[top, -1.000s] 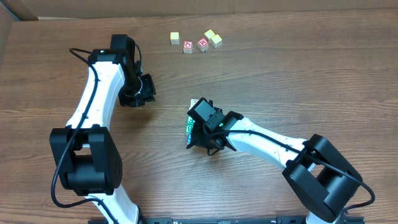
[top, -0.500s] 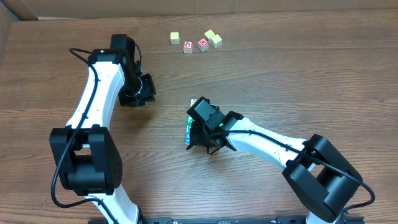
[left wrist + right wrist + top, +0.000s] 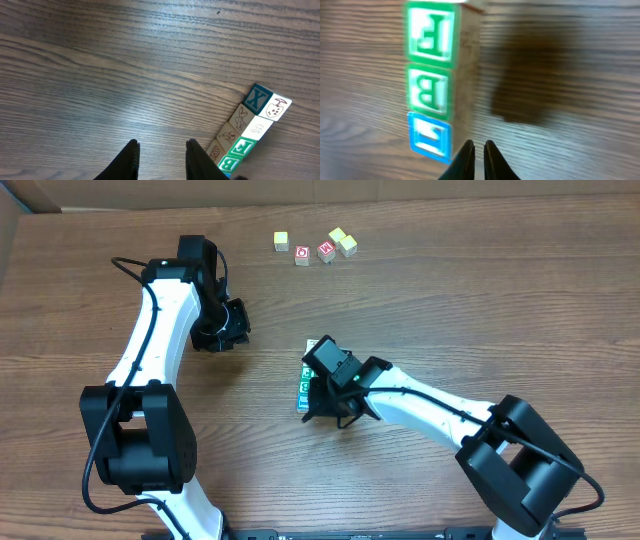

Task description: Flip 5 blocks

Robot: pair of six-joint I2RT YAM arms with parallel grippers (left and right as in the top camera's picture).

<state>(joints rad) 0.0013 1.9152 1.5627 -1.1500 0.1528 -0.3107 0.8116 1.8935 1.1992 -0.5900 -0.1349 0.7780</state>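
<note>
The right arm (image 3: pixel 430 405) hides most of the blocks (image 3: pixel 303 391) from overhead; the blurred right wrist view shows only three, two green, one blue. The row runs straight away from the right claw (image 3: pixel 477 152), blue end just left of its tips. That claw is nearly closed, gripping nothing. The left claw (image 3: pixel 161 155), partly open and empty, has the row off to its right.
</note>
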